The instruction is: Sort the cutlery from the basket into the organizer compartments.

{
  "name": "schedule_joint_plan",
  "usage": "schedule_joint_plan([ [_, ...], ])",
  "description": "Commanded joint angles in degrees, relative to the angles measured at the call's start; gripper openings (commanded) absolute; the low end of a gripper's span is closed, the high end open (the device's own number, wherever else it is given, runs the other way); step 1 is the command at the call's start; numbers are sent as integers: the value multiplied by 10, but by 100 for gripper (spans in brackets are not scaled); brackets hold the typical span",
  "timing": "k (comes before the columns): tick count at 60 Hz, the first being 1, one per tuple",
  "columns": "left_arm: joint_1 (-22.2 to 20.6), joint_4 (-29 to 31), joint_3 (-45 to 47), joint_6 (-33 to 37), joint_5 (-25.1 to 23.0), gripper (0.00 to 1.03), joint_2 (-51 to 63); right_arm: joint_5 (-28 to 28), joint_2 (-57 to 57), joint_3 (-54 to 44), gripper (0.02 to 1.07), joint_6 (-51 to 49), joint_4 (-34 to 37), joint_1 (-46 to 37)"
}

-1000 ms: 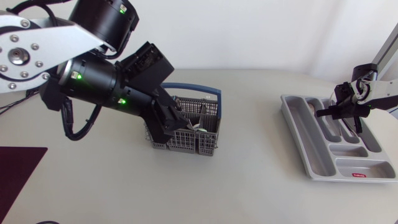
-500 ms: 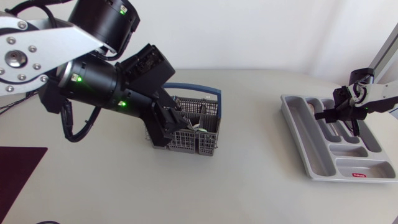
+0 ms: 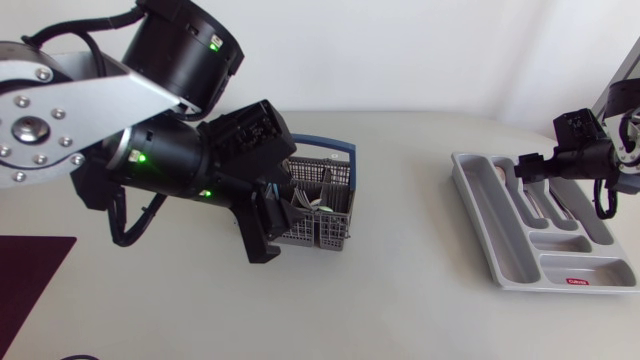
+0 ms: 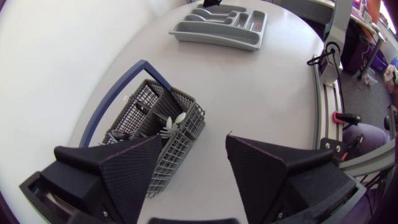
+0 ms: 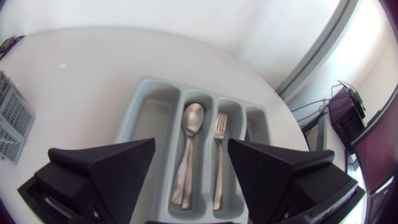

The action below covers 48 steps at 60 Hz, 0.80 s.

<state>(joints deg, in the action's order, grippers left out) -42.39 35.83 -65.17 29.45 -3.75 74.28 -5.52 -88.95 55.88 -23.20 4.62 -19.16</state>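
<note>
The grey wire basket (image 3: 322,212) with a blue handle stands left of the table's middle. White-tipped cutlery (image 4: 173,121) stands inside it. My left gripper (image 3: 272,228) hangs open at the basket's near left corner; in the left wrist view one of its fingers (image 4: 127,171) overlaps that corner. The grey organizer (image 3: 500,250) lies at the right. A spoon (image 5: 186,152) and a fork (image 5: 217,155) lie in neighbouring long compartments. My right gripper (image 5: 189,180) is open and empty above them, seen over the organizer's far end (image 3: 530,163) in the head view.
A dark maroon mat (image 3: 30,280) lies at the table's front left corner. Bare tabletop (image 3: 410,240) separates the basket from the organizer. The organizer's wide left compartment (image 5: 146,124) holds nothing.
My right gripper has opened and risen away from the organizer toward the right. My left gripper has turned a little by the basket.
</note>
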Motion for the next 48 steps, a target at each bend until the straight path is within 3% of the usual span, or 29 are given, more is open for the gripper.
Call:
schedule_joint_plan([
  [1, -8, -14, 20, 43, 5, 67, -13, -29, 62, -60, 89, -30, -1, 21],
  [12, -11, -28, 28, 137, 21, 65, -11, -106, 195, -151, 92, -66, 19, 71],
  [31, -1, -49, 19, 253, 62, 65, 31, -107, 367, -250, 94, -91, 68, 243],
  [48, 21, -70, 14, 325, 62, 65, 67, -109, 423, -274, 95, -60, 96, 372],
])
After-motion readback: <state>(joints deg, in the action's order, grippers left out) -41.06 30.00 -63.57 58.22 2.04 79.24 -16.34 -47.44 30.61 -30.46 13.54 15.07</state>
